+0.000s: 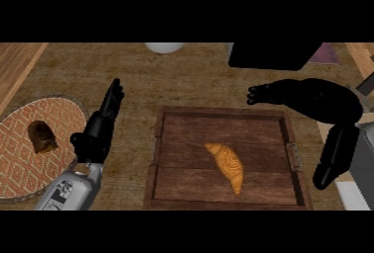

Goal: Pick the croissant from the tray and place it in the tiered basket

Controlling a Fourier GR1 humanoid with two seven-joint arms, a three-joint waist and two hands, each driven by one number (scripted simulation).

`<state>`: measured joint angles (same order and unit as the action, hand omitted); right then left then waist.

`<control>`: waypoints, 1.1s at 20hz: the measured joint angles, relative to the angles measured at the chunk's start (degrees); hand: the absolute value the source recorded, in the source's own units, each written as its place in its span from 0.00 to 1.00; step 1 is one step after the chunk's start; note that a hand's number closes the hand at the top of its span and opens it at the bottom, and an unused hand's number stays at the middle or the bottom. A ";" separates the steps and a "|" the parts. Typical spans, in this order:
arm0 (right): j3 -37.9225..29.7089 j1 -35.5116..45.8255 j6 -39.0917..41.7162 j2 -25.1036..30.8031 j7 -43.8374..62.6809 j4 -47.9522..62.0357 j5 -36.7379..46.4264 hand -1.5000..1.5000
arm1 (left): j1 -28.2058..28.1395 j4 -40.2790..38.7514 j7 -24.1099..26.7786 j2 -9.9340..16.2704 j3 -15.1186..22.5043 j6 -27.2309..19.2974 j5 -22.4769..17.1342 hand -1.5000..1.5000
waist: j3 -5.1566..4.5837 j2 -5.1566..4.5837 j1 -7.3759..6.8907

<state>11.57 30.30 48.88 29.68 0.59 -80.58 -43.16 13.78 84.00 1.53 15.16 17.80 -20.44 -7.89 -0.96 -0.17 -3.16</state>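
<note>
one croissant (226, 165) lies on the floor of one wooden tray (169, 163), a little right of the tray's middle. it is golden orange, ridged with fine lines, long and tapering, its thicker end toward the upper left and its point toward the lower right. nothing touches it. the tray is square, made of dark planks with the seams between boards showing, and has a raised rim all round.

two hands show. the left hand (102, 123) stands to the left of the tray, over the bare counter (190, 74), its black fingers straight and together, pointing up the view; it holds nothing, released. its grey forearm comes in from the lower edge. the right hand (306, 99) hovers above the tray's upper right corner, a rounded black mass with fingers bent toward the left and the thumb hanging down beside the tray's right rim; nothing sits in its grasp, and it is well apart from the croissant.

at the far left lies one round woven mat (29, 163) with a red and cream diamond pattern, and on it rests one small dark brown lump (42, 136). the counter has a rough, mottled brown surface. at the top edge sit one white rounded object (163, 47) and one black box-like shape (270, 55).
</note>
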 measured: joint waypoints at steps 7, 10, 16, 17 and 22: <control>-2.97 9.49 8.20 9.91 -0.99 -9.44 15.48 0.00 | -0.99 0.35 -0.78 -0.08 -0.05 -1.55 1.15 0.50 | 0.92 0.26 1.39; -2.04 12.16 8.32 10.98 -0.80 -16.31 23.48 0.00 | -1.42 1.01 -1.37 0.46 -0.52 -1.52 1.08 0.50 | 1.02 0.33 1.53; 2.52 12.24 7.96 10.29 0.40 -28.88 36.74 0.00 | -2.02 1.94 -2.27 -0.48 0.02 -2.65 2.56 0.50 | 1.00 0.30 2.53; 3.94 12.09 7.76 9.41 0.78 -29.96 39.26 0.00 | -2.67 1.91 -1.56 -0.51 -0.13 -2.24 2.34 0.50 | 1.00 0.26 2.48; 8.26 9.48 7.71 5.98 1.47 -33.56 47.92 0.00 | -1.94 1.20 -2.04 -1.23 -1.58 -1.55 2.95 0.50 | 0.97 0.18 2.79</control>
<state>19.84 39.77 56.59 35.67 2.06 -114.14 4.76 11.84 85.20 -0.52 13.93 16.22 -21.99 -4.94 0.01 0.02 -0.37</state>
